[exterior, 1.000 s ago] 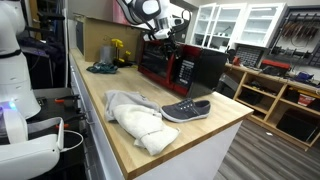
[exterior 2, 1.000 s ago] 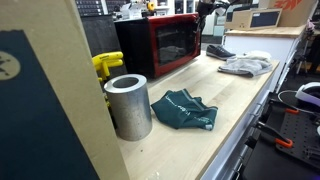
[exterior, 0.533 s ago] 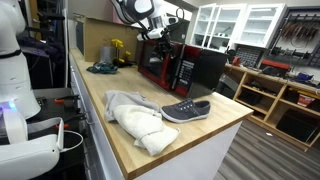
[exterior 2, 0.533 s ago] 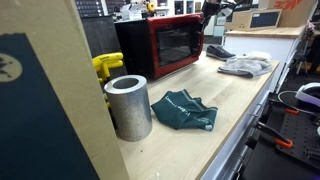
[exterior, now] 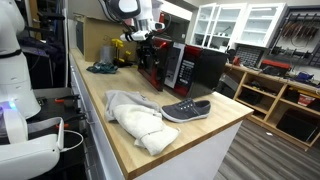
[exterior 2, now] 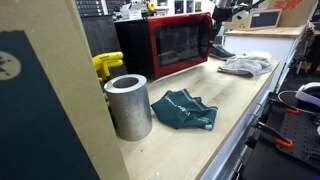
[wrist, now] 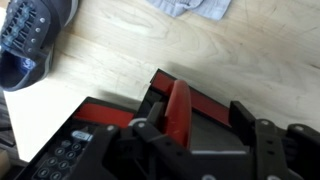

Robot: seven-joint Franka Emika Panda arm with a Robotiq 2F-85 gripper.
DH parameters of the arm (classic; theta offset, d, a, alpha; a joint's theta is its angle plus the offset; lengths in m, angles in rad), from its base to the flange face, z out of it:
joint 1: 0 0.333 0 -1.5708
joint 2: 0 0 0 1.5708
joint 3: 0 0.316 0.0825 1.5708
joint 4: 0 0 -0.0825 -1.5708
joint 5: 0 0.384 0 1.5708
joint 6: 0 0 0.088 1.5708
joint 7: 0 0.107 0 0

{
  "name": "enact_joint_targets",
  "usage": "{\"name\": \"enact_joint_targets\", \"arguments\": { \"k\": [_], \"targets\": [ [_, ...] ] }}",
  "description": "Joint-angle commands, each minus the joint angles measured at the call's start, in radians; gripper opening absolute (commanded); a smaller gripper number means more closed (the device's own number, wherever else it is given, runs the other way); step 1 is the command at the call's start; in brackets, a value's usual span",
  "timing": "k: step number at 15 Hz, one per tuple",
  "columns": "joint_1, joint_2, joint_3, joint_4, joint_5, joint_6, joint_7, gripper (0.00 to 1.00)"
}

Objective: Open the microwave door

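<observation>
The microwave (exterior: 205, 68) is a black box with a glossy red front on the wooden counter; it also shows in an exterior view (exterior 2: 132, 45). The microwave door (exterior: 170, 68), red-framed with dark glass, stands partly swung out from the body (exterior 2: 182, 45). My gripper (exterior: 148, 42) hangs from above at the door's free edge (exterior 2: 218, 14). In the wrist view the door's red edge (wrist: 178, 110) stands between my spread fingers (wrist: 200, 122), close to one of them. The control panel (wrist: 65, 155) shows beside it.
A grey shoe (exterior: 186, 110) (wrist: 30, 40) and a white cloth (exterior: 135, 120) (exterior 2: 245, 65) lie on the counter in front of the microwave. A green cloth (exterior 2: 183, 110), a metal cylinder (exterior 2: 128, 105) and a yellow object (exterior 2: 105, 65) sit at its other side.
The door has swung further out from the microwave body. My gripper has moved with its free edge, away from the oven front.
</observation>
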Motion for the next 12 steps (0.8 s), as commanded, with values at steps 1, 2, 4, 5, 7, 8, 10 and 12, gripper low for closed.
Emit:
{"name": "enact_joint_targets", "arguments": {
  "k": [1,2,4,5,7,8,10,12],
  "targets": [
    [0.058,-0.086,-0.022,-0.025,0.065,-0.086,-0.141,1.0],
    [0.063,-0.117,-0.046,-0.043,0.087,-0.095,-0.21,1.0],
    [0.092,-0.164,-0.081,-0.052,0.153,-0.132,-0.34,1.0],
    [0.107,-0.191,-0.102,-0.056,0.189,-0.16,-0.41,1.0],
    [0.134,-0.249,-0.151,-0.056,0.258,-0.241,-0.556,1.0],
    [0.143,-0.276,-0.172,-0.052,0.285,-0.287,-0.616,1.0],
    [0.155,-0.327,-0.21,-0.03,0.33,-0.4,-0.723,1.0],
    [0.143,-0.371,-0.237,-0.007,0.342,-0.514,-0.787,1.0]
  ]
}}
